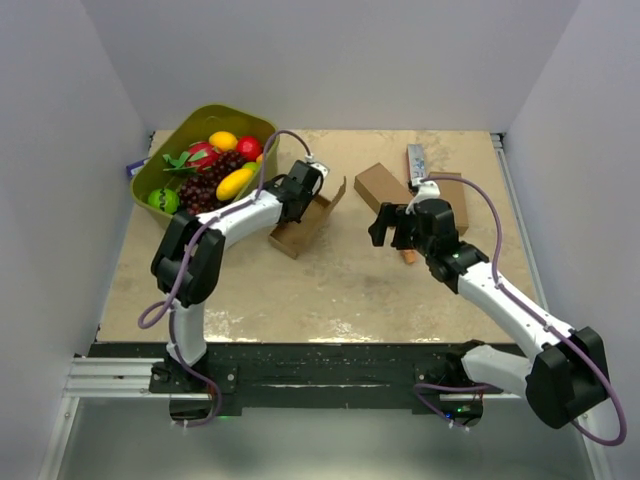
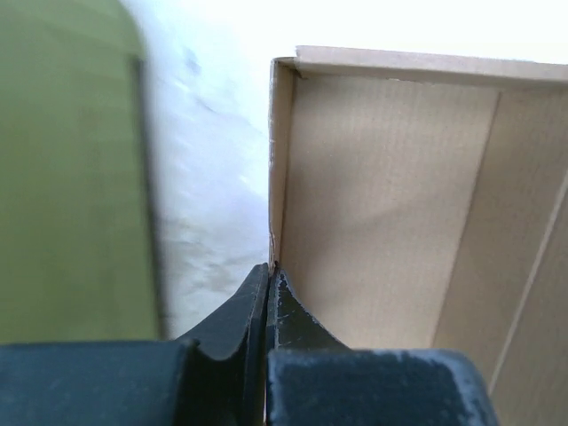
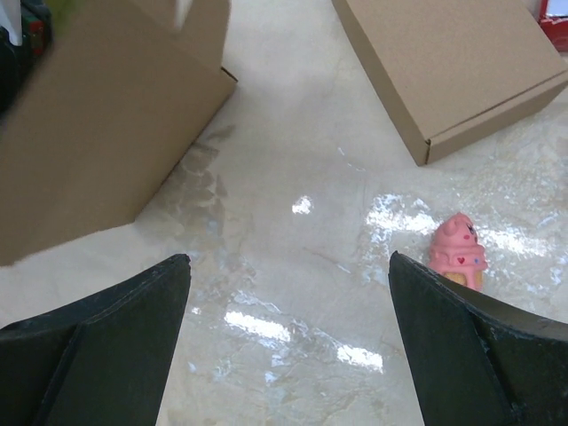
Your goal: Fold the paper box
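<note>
The paper box [image 1: 312, 226] lies open left of the table's centre, its brown lid panel raised to the right. My left gripper [image 1: 300, 190] is at the box's far left wall. In the left wrist view that gripper [image 2: 269, 271] is shut, its black tips pinching the thin edge of the box's side wall [image 2: 280, 160], with the box's inside [image 2: 382, 204] to the right. My right gripper [image 1: 385, 225] hovers open over bare table to the right of the box. In the right wrist view the right gripper [image 3: 288, 259] holds nothing and the paper box [image 3: 98, 115] fills the upper left.
A green basket [image 1: 172, 140] of toy fruit stands at the back left, close to the left arm. Two closed brown boxes [image 1: 382, 184] [image 1: 452, 196] and a narrow white-and-red carton [image 1: 416, 160] lie at the back right. A small pink toy [image 3: 457, 251] lies by the right fingers.
</note>
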Available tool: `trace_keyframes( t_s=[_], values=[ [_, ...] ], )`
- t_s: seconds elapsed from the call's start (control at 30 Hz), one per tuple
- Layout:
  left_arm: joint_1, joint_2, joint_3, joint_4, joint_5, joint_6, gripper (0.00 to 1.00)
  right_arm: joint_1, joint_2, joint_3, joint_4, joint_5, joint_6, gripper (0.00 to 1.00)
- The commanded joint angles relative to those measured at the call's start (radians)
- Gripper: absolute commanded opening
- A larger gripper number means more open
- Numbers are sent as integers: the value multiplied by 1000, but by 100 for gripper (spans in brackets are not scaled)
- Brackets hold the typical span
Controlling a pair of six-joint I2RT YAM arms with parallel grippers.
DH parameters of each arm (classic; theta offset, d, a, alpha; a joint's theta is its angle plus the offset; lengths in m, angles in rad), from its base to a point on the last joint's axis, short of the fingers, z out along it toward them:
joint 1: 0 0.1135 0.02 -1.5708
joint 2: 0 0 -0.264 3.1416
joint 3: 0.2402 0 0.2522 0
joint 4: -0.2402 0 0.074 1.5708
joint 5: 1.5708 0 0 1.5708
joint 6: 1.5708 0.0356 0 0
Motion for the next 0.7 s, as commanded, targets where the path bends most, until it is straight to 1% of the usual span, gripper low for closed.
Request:
trace_keyframes(
  t_s=[0.0, 0.07, 0.17, 0.37, 0.5, 0.67],
  values=[
    [32, 23, -26, -39, 162, -131, 0, -13, -21, 55, -46, 41, -17, 97],
    [35, 3, -58, -11, 193, -185, 0, -21, -23, 58, -48, 47, -26, 99],
    [36, -26, -124, 29, 228, -266, 0, -41, 6, 61, -49, 77, -43, 99],
    [38, -83, -219, 70, 307, -395, 0, -81, 158, 63, -26, 58, -54, 99],
    [36, -156, -291, 84, 311, -437, 0, -88, 247, 87, -43, 80, -64, 97],
    [36, -265, -363, 102, 328, -469, 0, -88, 278, 98, -63, 145, -69, 97]
  ],
)
